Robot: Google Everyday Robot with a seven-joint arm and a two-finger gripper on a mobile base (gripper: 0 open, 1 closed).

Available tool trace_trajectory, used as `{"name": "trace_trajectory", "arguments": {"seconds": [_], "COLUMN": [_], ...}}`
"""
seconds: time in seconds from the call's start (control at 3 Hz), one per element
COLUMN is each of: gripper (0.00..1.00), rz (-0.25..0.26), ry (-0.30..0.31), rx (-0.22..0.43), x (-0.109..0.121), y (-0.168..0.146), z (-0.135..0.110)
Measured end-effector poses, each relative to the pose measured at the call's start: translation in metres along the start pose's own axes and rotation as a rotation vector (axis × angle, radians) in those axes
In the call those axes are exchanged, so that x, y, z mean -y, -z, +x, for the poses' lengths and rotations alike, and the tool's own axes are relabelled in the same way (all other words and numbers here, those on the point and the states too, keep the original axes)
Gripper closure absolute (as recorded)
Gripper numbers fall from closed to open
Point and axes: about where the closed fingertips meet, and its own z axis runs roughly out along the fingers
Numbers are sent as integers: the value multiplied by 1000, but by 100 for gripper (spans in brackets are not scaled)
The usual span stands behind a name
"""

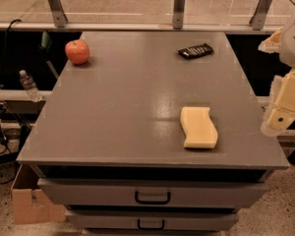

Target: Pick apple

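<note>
**1. Gripper.** The gripper point(281, 113) is hanging past the right edge of the table point(123, 107), well above tabletop height. No object is showing in it. Its fingers are standing wide apart.

**2. Nearest items.** Below the gripper and to its left, the top drawer point(152, 193) is sitting closed under the tabletop. The pale yellow sponge point(199, 127) is lying flat on the tabletop just to the gripper's left. It is the closest object to the gripper.

**3. Middle distance.** A dark wrapped bar point(195, 50) is lying farther out, to the left of the gripper and beyond it, near the back edge.

**4. Target.** The apple point(77, 51) is sitting at the far left corner of the table, diagonally across from the gripper and well apart from it. It is the farthest object from the gripper. It is resting with its stem dimple up, close to the left edge and touching nothing else.

**5. Coming move (judgement).**
- The single arm is facing a long reach leftward and away, probably passing between sponge and bar.
- The apple is round, so no long axis needs aligning.
- A sideways nudge is likely to roll it off the nearby edge.
</note>
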Motion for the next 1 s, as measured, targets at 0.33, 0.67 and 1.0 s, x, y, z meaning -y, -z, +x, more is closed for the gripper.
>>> {"name": "trace_trajectory", "arguments": {"seconds": [0.33, 0.67, 1.0], "gripper": [0, 0, 0], "rz": [7, 19, 48], "ry": [4, 13, 56], "rx": [13, 67, 154], "x": [2, 17, 44], "y": [0, -21, -55], "z": [-6, -50, -136]}}
